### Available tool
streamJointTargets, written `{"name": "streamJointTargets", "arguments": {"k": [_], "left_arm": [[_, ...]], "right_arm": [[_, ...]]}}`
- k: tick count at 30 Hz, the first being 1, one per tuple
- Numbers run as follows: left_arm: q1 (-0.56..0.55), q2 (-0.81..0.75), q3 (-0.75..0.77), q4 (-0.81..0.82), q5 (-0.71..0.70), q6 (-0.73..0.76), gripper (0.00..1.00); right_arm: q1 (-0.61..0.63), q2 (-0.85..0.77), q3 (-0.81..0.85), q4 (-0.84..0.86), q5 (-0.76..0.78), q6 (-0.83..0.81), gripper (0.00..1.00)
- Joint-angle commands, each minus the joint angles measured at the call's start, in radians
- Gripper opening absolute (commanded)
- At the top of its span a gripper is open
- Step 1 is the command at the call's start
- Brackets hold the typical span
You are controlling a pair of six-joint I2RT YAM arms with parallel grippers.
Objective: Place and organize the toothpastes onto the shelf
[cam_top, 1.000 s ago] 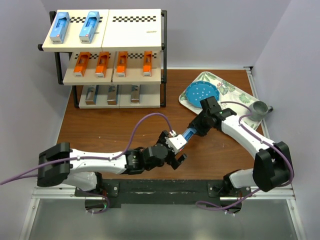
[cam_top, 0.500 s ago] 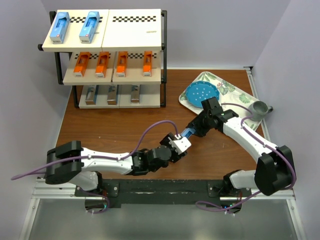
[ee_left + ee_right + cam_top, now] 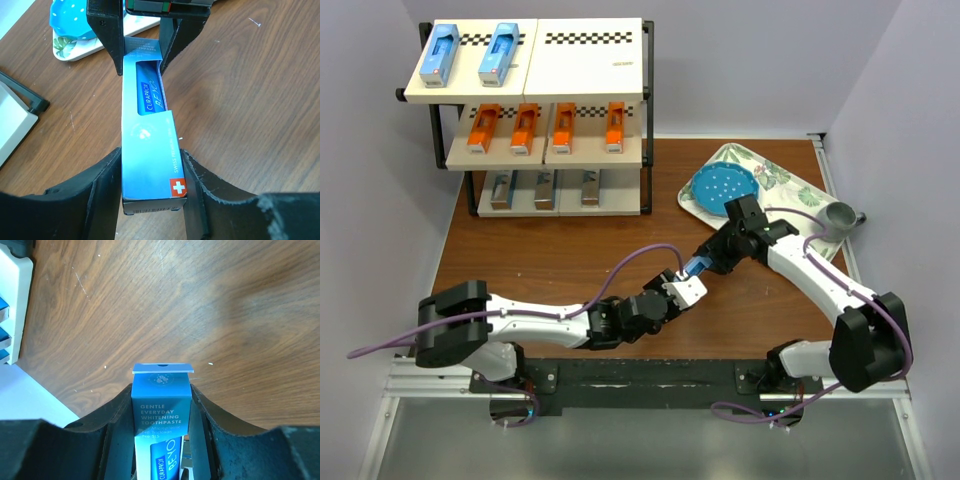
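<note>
Left end effector [image 3: 152,156]: clenched on one end of a light blue toothpaste carton [image 3: 150,140]; both fingers press the long sides at the end bearing a white cross on red.
Right end effector [image 3: 161,395]: clenched on the opposite end of the same carton, where the print reads "GENTLE EVERYDAY WHITENING TOOTHPASTE".
Held carton, position: spans the two end effectors over the middle of the bench [image 3: 540,260], nearer its front edge, well apart from the shelf [image 3: 590,70]. It clears the bench surface.
Held carton, detail: a window shows a blue tube marked CURAPROX.
Shelf, location: back left corner of the bench, three tiers, black frame, cream boards with checkered strips.
Top tier: two light blue cartons [image 3: 440,55] side by side on the left board; the right board is bare.
Middle tier: four orange cartons [image 3: 524,128] in a row, ends toward the front.
Bottom tier: three silver-grey cartons [image 3: 543,190] in a row, partly shadowed by the tier above.
Floral tray [image 3: 790,190]: back right of the bench, tilted to the bench edges.
Blue dotted dish [image 3: 722,187]: rests on the tray's left end.
Grey cup [image 3: 840,218]: on the tray's right end, at the right edge of the bench.
</note>
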Motion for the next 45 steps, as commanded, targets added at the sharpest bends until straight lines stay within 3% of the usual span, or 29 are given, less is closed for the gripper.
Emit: {"name": "streamJointTargets", "arguments": {"k": [1,6,12,18,24,30,36,45], "left_arm": [[-0.004,-0.005,0.061,0.043,0.063,-0.011,0.26],[-0.004,-0.037,0.065,0.018,0.052,-0.043,0.21],[-0.001,-0.092,0.095,-0.032,0.007,-0.043,0.17],[0.062,-0.135,0.177,-0.115,0.0,-0.043,0.16],[0.193,-0.19,0.305,-0.21,0.067,-0.074,0.15],[0.273,-0.16,0.616,-0.414,-0.008,-0.056,0.15],[0.374,-0.14,0.832,-0.521,0.033,-0.056,0.16],[0.595,0.03,1.258,-0.727,0.023,-0.034,0.19]], "right_arm": [[0.002,-0.053,0.002,0.058,-0.05,-0.022,0.38],[0.002,-0.105,0.022,0.084,0.004,-0.066,0.77],[0.002,-0.217,0.101,0.057,0.123,-0.169,0.98],[0.002,-0.396,0.152,0.141,0.246,-0.344,0.98],[0.003,-0.551,0.143,0.175,0.367,-0.531,0.98],[0.002,-0.645,0.118,0.097,0.456,-0.579,0.98],[0.002,-0.675,0.098,0.054,0.499,-0.597,0.98],[0.002,-0.674,0.097,0.023,0.492,-0.625,0.98]]}}
